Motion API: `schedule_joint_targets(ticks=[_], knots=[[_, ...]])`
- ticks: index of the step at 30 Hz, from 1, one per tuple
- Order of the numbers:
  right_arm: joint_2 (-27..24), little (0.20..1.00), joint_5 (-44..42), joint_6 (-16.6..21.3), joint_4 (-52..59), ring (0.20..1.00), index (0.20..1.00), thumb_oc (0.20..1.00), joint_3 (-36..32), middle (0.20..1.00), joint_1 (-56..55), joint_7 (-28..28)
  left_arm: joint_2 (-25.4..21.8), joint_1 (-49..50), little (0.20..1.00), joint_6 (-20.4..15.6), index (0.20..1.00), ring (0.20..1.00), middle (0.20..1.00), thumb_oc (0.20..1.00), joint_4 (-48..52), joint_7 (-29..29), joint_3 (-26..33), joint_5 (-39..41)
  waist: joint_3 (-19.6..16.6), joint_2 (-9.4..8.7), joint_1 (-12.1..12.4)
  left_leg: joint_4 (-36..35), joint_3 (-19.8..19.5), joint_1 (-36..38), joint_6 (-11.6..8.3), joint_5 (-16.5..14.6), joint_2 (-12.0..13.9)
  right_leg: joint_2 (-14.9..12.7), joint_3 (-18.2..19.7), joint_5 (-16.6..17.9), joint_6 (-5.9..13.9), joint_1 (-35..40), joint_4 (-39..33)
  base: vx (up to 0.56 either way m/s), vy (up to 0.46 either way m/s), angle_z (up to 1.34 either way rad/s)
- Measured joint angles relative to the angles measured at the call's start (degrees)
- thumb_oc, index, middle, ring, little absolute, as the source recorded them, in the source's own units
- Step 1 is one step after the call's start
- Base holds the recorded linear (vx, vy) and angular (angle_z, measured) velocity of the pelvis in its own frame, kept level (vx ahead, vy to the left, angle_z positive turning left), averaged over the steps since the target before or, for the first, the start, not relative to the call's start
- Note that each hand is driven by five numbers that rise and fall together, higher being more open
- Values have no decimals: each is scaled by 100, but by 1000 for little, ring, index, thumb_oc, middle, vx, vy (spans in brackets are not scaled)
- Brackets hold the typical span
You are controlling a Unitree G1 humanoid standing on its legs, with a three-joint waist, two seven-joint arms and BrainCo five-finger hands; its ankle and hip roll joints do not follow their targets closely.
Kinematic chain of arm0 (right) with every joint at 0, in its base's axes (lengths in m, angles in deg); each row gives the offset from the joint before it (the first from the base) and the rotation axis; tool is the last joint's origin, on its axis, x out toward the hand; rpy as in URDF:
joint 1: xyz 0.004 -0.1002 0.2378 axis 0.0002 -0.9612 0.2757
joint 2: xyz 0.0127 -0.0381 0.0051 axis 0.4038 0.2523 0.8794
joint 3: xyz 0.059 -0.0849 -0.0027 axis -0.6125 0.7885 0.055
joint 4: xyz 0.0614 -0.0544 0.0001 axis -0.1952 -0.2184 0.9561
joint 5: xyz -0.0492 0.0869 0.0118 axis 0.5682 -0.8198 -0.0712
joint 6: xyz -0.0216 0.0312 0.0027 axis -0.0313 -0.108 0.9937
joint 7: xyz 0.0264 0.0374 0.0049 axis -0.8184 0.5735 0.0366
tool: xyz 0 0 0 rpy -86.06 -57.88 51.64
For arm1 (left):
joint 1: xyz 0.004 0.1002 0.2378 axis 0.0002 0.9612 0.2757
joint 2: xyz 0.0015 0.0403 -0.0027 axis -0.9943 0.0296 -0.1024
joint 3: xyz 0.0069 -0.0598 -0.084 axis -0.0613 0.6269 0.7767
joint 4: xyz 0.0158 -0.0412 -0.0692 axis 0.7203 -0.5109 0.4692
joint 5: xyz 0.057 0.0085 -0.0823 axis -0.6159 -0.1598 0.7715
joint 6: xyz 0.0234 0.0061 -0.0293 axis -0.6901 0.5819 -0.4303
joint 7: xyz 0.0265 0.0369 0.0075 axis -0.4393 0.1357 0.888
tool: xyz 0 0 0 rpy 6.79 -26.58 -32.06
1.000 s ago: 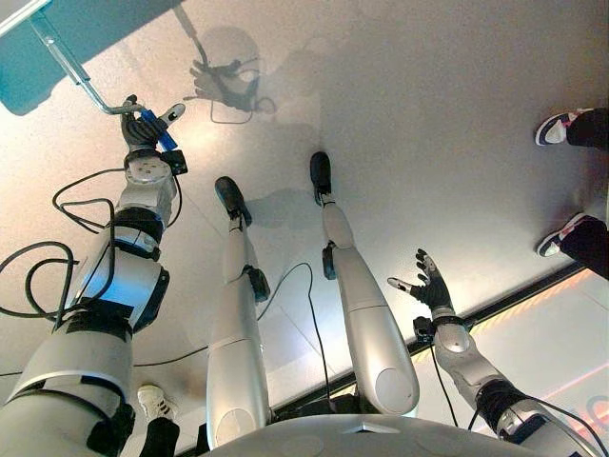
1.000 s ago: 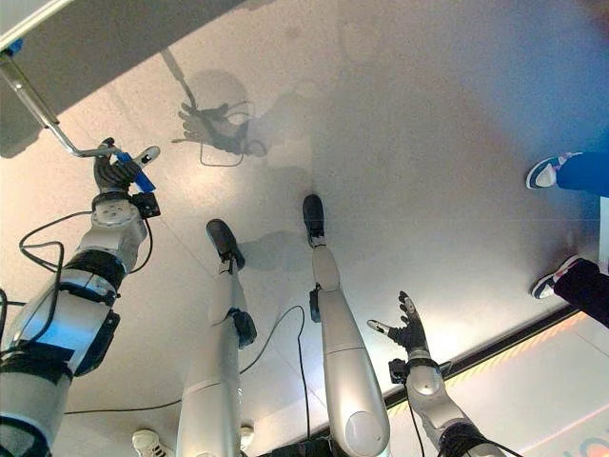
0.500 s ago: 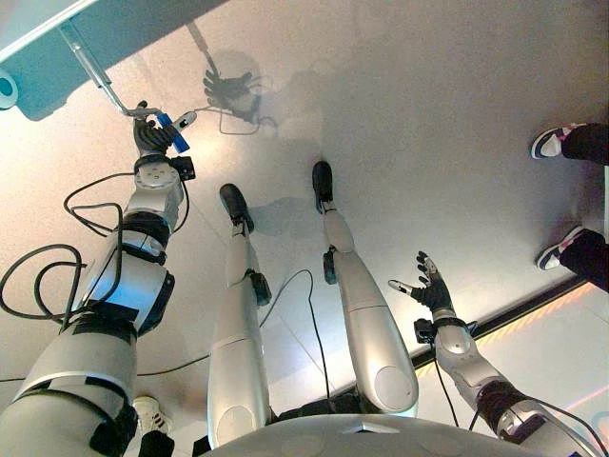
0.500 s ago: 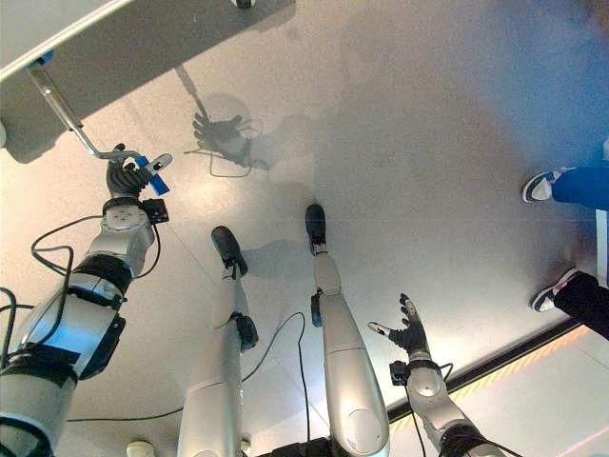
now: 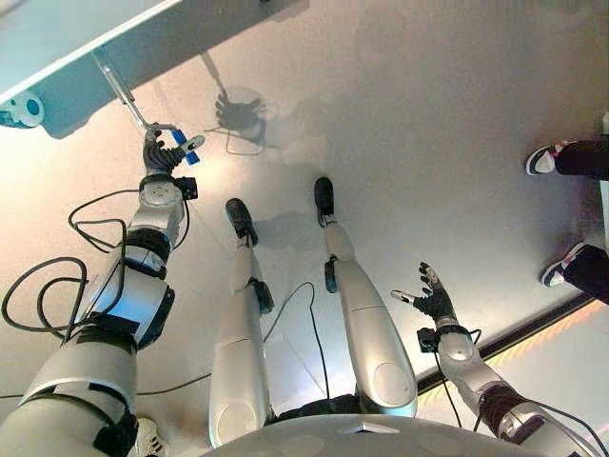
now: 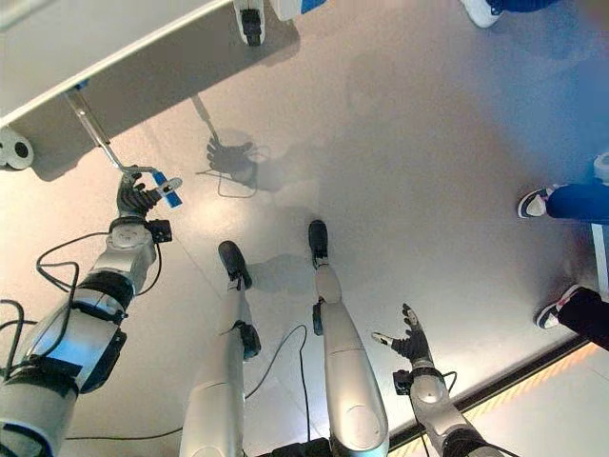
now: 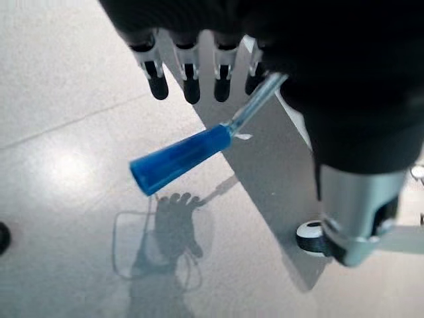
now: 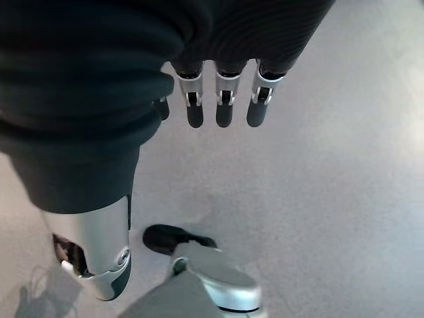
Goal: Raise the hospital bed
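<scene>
at the far left, under the bed [image 5: 67, 52] edge, a metal crank [image 5: 122, 90] slants down from the frame to a bend, ending in a blue grip [image 5: 186, 149]. left hand [image 5: 160, 157] is up at that bend, fingers straight beside the crank's handle bar; the blue grip sticks out past the fingers, tilted. in the left wrist view the thin clear-grey bar runs out from under the palm cover, the blue grip [image 7: 179, 158] flaring beyond the fingertips [image 7: 191, 90]. a white caster [image 6: 15, 149] sits under the bed frame near the crank's upper end; another caster [image 6: 250, 21] shows further along the bed edge.

right hand [image 5: 428, 297] low on the right side, well apart from the bed, over bare floor [image 5: 428, 114]; fingers spread and straight, thumb out, holding nothing. right wrist view: fingers [image 8: 224, 106] hang straight.

a person's shoes [image 5: 557, 267] and dark trouser legs at the right edge; blue-trousered leg [image 6: 580, 202] there too.
</scene>
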Motion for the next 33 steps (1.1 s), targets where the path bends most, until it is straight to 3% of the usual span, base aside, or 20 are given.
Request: schedule_joint_targets(ticks=[5,11,21,29,33], knots=[[16,1000,3,-60,-55,1000,1000,1000,-2,1000,0,11,44,342,1000,0,1000,1000,1000,1000,109,-44,53,-203,0,0,12,0,-30,226,-19,-16,11,7,-31,-9,11,264,-58,0,0,0],[134,1000,111,-197,-358,1000,1000,1000,-50,1000,42,121,371,1152,1000,1,1000,1000,1000,1000,314,-131,248,-489,3,5,202,-2,-98,802,-41,-109,11,5,-43,-95,20,876,-95,11,22,2],[483,1000,346,-414,-902,1000,1000,1000,-293,1000,174,145,1345,2895,1000,45,1000,1000,1000,1000,315,-135,467,-1302,-19,64,628,-2,-104,1700,-69,-268,22,-5,-38,-212,15,1787,-162,58,19,0],[476,1000,396,-590,-1492,1000,1000,1000,-558,1000,100,236,1907,3820,1000,106,1000,1000,1000,1000,91,-134,498,-1549,-704,437,742,-20,-108,2055,-81,-380,52,11,-60,-335,8,2138,-145,83,-24,0],[565,1000,567,-700,-1886,1000,1000,1000,-598,1000,98,247,2151,4021,1000,158,1000,1000,1000,1000,84,-132,114,-2078,-989,559,779,-29,-169,2283,-88,-439,83,35,-111,-411,-15,2391,-140,74,-24,7]])
